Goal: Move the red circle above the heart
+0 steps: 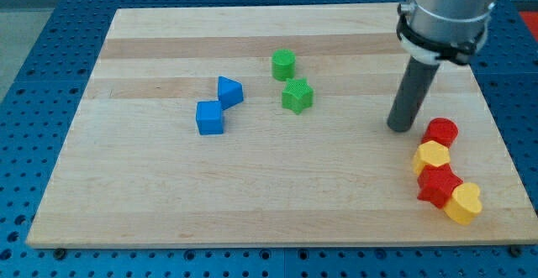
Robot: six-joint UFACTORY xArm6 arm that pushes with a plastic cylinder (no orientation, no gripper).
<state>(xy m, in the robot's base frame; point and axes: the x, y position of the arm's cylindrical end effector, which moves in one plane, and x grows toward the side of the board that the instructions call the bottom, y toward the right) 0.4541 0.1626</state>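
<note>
The red circle (440,132) sits near the board's right edge. Below it lies a yellow hexagon-like block (432,156), then a red star-like block (438,186), then the yellow heart (464,202) at the lower right. These four blocks touch in a chain. My tip (402,128) rests on the board just left of the red circle, with a small gap between them.
A green circle (284,64) and a green star (297,96) sit at the upper middle. A blue triangle-like block (229,91) and a blue cube (210,118) lie left of them. The wooden board (168,202) ends close to the right of the red circle.
</note>
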